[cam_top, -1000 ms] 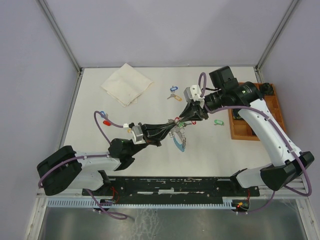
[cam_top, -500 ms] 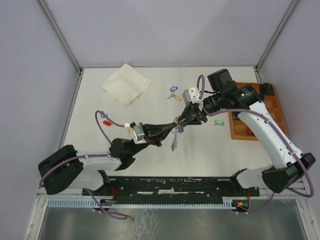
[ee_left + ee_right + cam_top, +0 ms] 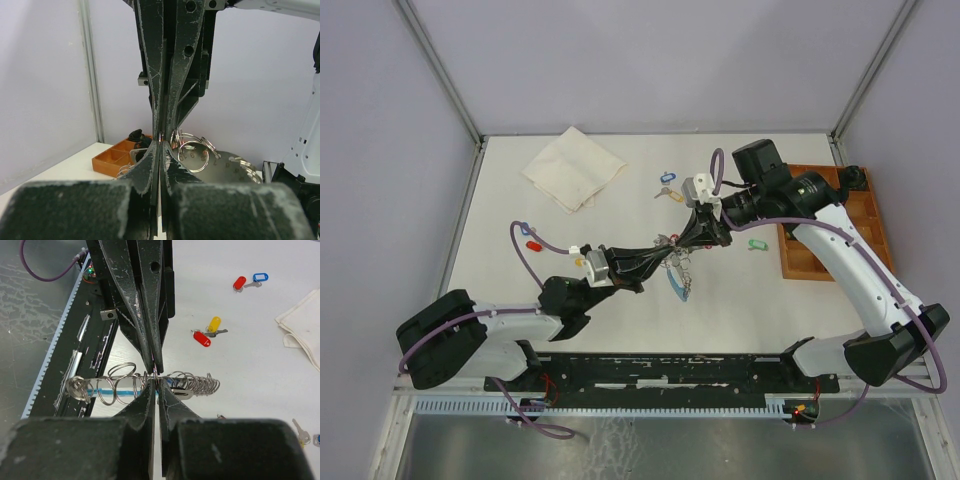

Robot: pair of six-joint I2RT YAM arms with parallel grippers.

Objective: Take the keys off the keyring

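Mid-tabletop, raised off the surface: both grippers are meeting tip to tip on the keyring [image 3: 677,284].

- Left gripper [image 3: 662,254] is clamping fully shut on the loop and carrying it. The blue band is hanging below the pinch.
- Right gripper [image 3: 156,385] is pinching almost completely closed at the same spot, in among the small rings of the keys [image 3: 192,385]. Can't tell whether it's gripping one ring or two, or catching the loop as well.
- Several loose tagged keys [image 3: 666,178] are lying on the tabletop [image 3: 510,200], so I'm reading this as partway through.

How I'm thinking this step should go:
- Left lets go to re-grip, right stays closed and holds the keyring.
- Then right slides its ring along the loop toward the open end rather than pulling straight off, since a straight pull risks jamming.
- Short moves, pull in line with the loop.
- If the whole bunch is dragging, back off and re-pinch a single ring.
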